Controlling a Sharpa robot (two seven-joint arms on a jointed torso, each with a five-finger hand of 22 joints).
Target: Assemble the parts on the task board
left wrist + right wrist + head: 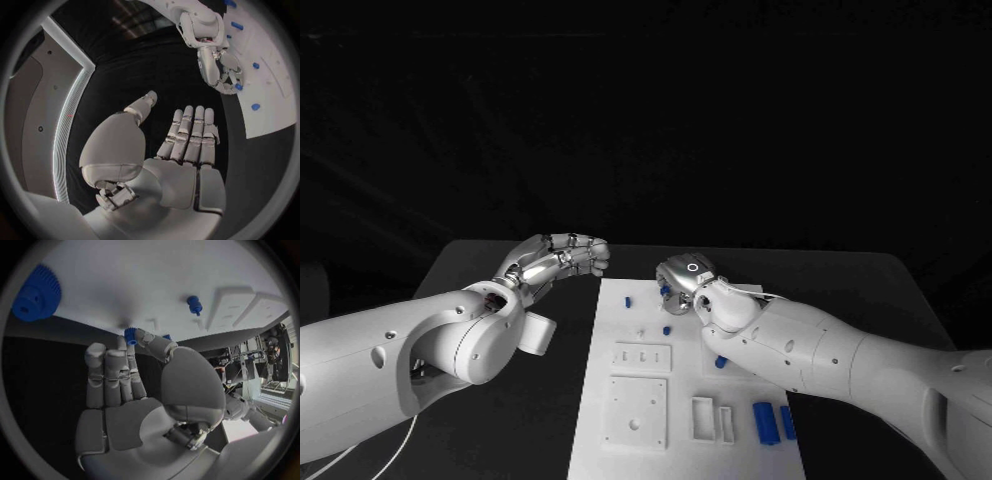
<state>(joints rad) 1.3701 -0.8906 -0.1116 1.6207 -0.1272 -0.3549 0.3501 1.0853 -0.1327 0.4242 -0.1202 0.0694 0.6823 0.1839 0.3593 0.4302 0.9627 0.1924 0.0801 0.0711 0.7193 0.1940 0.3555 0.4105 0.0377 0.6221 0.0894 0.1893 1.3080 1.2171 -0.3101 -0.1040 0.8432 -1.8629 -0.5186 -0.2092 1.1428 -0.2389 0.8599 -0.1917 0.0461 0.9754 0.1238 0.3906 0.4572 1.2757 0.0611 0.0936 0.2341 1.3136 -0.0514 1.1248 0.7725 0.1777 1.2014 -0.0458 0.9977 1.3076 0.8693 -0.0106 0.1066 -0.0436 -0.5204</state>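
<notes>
The white task board lies lengthwise in the middle of the table. My right hand reaches over its far end and pinches a small blue part between thumb and a finger, close to the board's surface. The same part shows at that hand's fingertips in the left wrist view. My left hand hovers over the black table just left of the board's far corner; its fingers hold nothing. Other blue parts lie on the board: a small peg, another and two cylinders.
A blue gear and a small blue peg sit on the board near the right hand. Raised white blocks with recesses and slots stand on the board's near half. Black table flanks both sides.
</notes>
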